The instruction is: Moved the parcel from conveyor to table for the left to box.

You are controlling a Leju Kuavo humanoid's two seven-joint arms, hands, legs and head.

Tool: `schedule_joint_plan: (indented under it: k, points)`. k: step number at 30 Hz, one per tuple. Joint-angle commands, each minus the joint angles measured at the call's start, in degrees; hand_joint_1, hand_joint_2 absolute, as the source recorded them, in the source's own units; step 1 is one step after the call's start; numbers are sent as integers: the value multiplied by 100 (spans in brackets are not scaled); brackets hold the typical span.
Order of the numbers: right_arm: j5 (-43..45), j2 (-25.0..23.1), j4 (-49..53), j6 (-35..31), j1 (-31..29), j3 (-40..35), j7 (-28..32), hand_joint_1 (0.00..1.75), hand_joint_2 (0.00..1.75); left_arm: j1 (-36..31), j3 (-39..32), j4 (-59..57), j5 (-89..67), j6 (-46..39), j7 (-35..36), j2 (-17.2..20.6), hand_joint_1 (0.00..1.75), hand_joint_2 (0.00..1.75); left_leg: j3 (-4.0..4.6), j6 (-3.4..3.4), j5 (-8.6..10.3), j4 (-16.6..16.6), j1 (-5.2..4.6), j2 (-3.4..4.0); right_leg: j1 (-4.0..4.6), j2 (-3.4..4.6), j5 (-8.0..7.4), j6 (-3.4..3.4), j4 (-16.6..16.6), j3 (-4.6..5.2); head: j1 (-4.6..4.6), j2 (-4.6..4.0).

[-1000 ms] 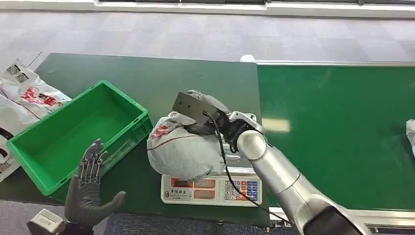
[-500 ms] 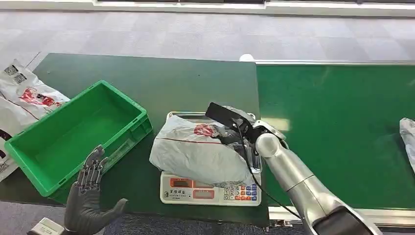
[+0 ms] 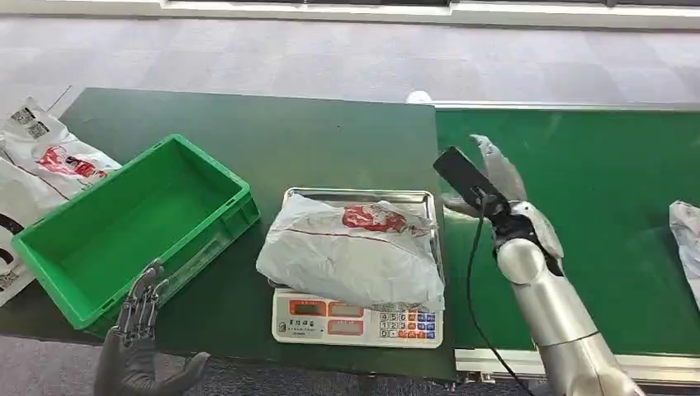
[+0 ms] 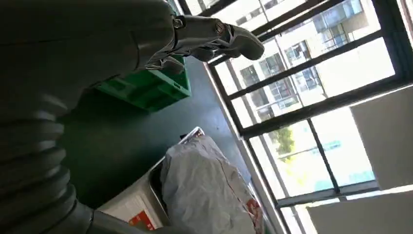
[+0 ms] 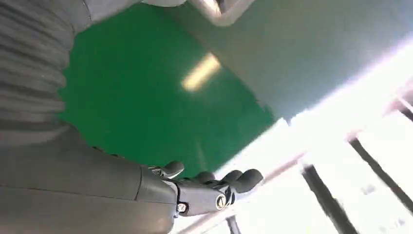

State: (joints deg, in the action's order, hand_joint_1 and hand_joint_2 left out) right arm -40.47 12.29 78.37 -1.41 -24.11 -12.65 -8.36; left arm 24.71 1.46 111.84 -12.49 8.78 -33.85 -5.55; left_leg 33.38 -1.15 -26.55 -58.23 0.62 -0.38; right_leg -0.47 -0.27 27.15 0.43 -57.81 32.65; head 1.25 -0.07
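Grey floor tiles are lying beyond a dark green table (image 3: 248, 132), which is butting against a bright green conveyor belt (image 3: 594, 190) on its right edge. One crumpled grey plastic parcel with a red print (image 3: 351, 252) is lying on the steel pan of a white electronic scale (image 3: 357, 320) near the table's front edge, touching neither hand. One open green plastic crate (image 3: 124, 227) is sitting just beside the scale, tilted askew. Printed white bags (image 3: 37, 157) are overhanging the table's left corner. Another pale parcel (image 3: 687, 227), apparently a bag, is showing at the conveyor's far right. The right hand (image 3: 495, 177) is hovering over the belt, fingers spread, holding nothing. The left hand (image 3: 136, 330) is waiting at the front edge, fingers apart and empty.
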Motion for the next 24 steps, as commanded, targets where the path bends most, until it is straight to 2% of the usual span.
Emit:
schedule_joint_plan:
  k: [1, 2, 4, 6, 10, 12, 13, 15, 16, 18, 20, 22, 24]
  points:
    - [230, 383, 1421, -621, 1028, 880, 483, 0, 175, -132, 344, 187, -302, -438, 276, 186, 0, 175, 2, 3, 2, 6, -1, -23, 0, -25, 4, -1, 6, -9, 0, 0]
    - [335, 303, 1498, -964, 1066, 941, 805, 0, 175, -159, 395, 183, -540, -576, 340, 266, 0, 175, -1, 3, -1, 5, -2, -4, -2, -6, 2, -1, 1, -3, 0, 0]
    - [603, 279, 1843, -1451, 1520, 1029, 1357, 0, 175, -399, 763, 234, -1028, -910, 464, 457, 0, 175, -3, 5, -1, 10, -3, 4, -2, 2, 1, -2, 4, -5, 0, 0]
    - [837, 224, 2225, -1930, 2003, 1087, 1884, 0, 175, -819, 1248, 122, -1946, -1425, 924, 705, 0, 175, 2, 5, 10, 17, 0, -29, 1, -33, 2, -4, 13, -7, 0, 0]
    - [883, 222, 2285, -1989, 2094, 1078, 1974, 0, 175, -956, 1361, 28, -2130, -1485, 1044, 766, 0, 175, 3, 5, 11, 16, 0, -34, 1, -38, 2, -3, 13, -6, 0, 0]
    - [1035, 170, 2359, -2127, 2235, 1074, 2177, 0, 175, -1246, 1606, -196, -2577, -1644, 1321, 883, 0, 175, 3, 5, 12, 15, 1, -42, 2, -44, 4, -3, 13, -6, 0, 0]
    - [2256, -118, 2494, -1864, 2638, 920, 2991, 0, 175, -2913, 2653, -1473, -3802, -1959, 2301, 1136, 0, 175, -4, 8, 21, 25, -5, -53, -4, -62, -2, -2, 17, -19, 0, 0]
    - [2594, -544, 2768, -2522, 2824, 942, 3829, 0, 175, -3500, 2931, -1930, -4041, -1789, 2671, 991, 0, 175, -8, 10, 33, 39, -4, -56, -2, -66, -13, -3, 33, -26, 0, 0]
    - [2867, -752, 3038, -3082, 2983, 842, 4255, 0, 175, -3918, 3108, -2297, -4310, -1713, 2953, 843, 0, 175, -3, 7, 26, 22, -2, -50, -1, -59, -6, -2, 15, -22, 0, 0]
    - [2764, -809, 3394, -3702, 3371, 602, 4547, 0, 175, -4432, 3338, -2874, -4608, -1487, 3262, 639, 0, 175, 3, 10, 33, 22, -3, -57, -3, -67, -8, -2, 13, -15, 0, 0]
    - [3004, -1007, 3731, -3859, 3894, 601, 4836, 0, 175, -4900, 3575, -3565, -4862, -1328, 3533, 421, 0, 175, -1, 13, 30, 12, -1, -58, -3, -68, -2, 3, 8, -23, 0, 0]
    - [3039, -930, 3909, -3859, 4153, 441, 4836, 0, 175, -5249, 3696, -4241, -4990, -1197, 3710, 120, 0, 175, -1, 15, 41, 25, 0, -84, -1, -97, -6, 1, 24, -33, 0, 0]
    - [3246, -882, 3860, -3859, 4161, 288, 4836, 0, 175, -5469, 3755, -4805, -5003, -1095, 3782, -161, 0, 175, -3, 15, 23, 8, -2, -43, -4, -58, -3, 5, 5, -24, 0, 0]
